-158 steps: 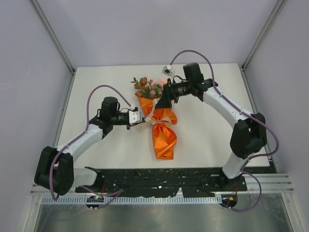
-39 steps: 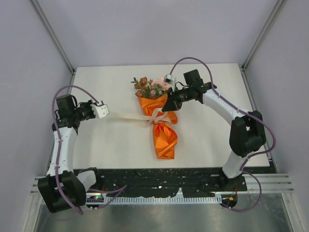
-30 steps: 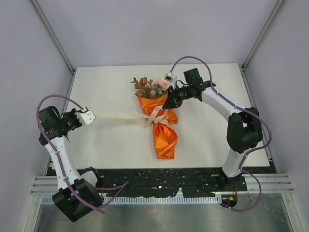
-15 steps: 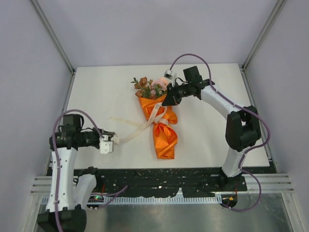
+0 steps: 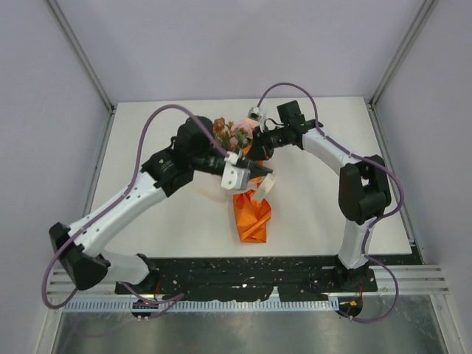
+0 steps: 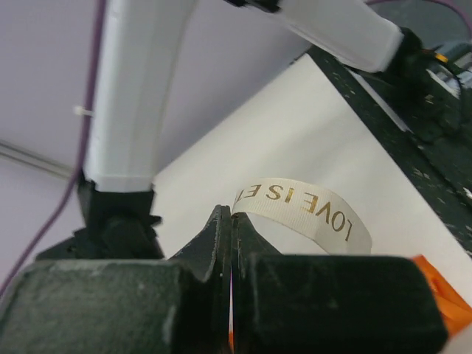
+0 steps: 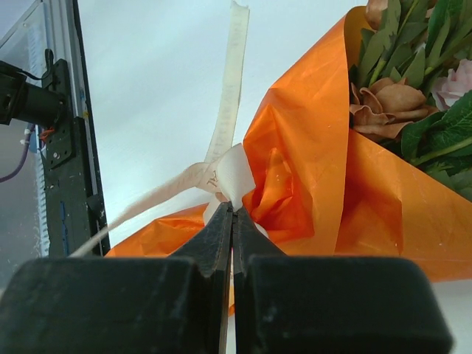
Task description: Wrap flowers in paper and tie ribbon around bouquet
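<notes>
Tying step. My left gripper (image 6: 231, 221) and right gripper (image 7: 232, 214), at one o'clock of bouquet (image 5: 251, 214), both clench ribbon (image 6: 310, 210). Next, probably: cross ends, pull snug.

- Left wrist view: ribbon (image 6: 310, 210), cream, printed in gold capitals. Readable: "LOVE IS E…". The letters stand upside down in this view, and the rest is lost where the strip curves out of sight.
- Right wrist view: a faint gold mark on the same ribbon (image 7: 228, 96) near the knot, too small to read.
- Top view: no lettering legible on anything.
</notes>
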Robot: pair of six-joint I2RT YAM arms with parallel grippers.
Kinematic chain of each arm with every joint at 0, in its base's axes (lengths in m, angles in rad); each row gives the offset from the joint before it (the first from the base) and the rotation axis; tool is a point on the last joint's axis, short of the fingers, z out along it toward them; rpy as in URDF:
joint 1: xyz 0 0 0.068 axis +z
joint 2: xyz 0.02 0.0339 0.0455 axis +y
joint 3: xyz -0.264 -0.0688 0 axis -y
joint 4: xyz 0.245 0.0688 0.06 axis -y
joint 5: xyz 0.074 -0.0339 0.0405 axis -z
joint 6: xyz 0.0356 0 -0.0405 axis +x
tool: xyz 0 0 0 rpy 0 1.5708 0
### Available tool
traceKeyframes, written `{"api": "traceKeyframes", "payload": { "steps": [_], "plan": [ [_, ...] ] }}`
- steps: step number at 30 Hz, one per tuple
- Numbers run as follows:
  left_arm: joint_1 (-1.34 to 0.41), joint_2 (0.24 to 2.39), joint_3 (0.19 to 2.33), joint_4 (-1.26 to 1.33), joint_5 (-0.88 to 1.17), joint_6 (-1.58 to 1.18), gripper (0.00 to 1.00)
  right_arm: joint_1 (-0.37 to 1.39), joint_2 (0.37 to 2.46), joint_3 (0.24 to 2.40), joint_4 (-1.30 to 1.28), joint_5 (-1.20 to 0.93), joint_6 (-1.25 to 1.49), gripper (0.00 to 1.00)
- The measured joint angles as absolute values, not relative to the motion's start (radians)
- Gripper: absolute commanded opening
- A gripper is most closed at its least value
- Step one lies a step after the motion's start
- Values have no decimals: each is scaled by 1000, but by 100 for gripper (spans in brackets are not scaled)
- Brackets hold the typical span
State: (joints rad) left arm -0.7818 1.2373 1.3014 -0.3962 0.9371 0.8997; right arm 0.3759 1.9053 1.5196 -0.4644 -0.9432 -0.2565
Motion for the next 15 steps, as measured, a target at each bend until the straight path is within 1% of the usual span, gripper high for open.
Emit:
{"api": "traceKeyframes", "payload": {
  "steps": [3, 6, 11, 15],
  "plan": [
    [-790, 1406, 1471, -277, 936, 812, 0, 370, 1916, 1523, -455, -970, -261, 5],
    [-793, 1507, 1565, -174, 943, 750, 0, 363, 1928, 1523, -443, -990, -263, 5],
    [-817, 1594, 1631, -59, 972, 693, 0, 340, 1950, 1523, -419, -1026, -263, 5],
    [-836, 1615, 1636, -77, 1002, 727, 0, 322, 1963, 1523, -411, -1055, -263, 5]
  ]
}}
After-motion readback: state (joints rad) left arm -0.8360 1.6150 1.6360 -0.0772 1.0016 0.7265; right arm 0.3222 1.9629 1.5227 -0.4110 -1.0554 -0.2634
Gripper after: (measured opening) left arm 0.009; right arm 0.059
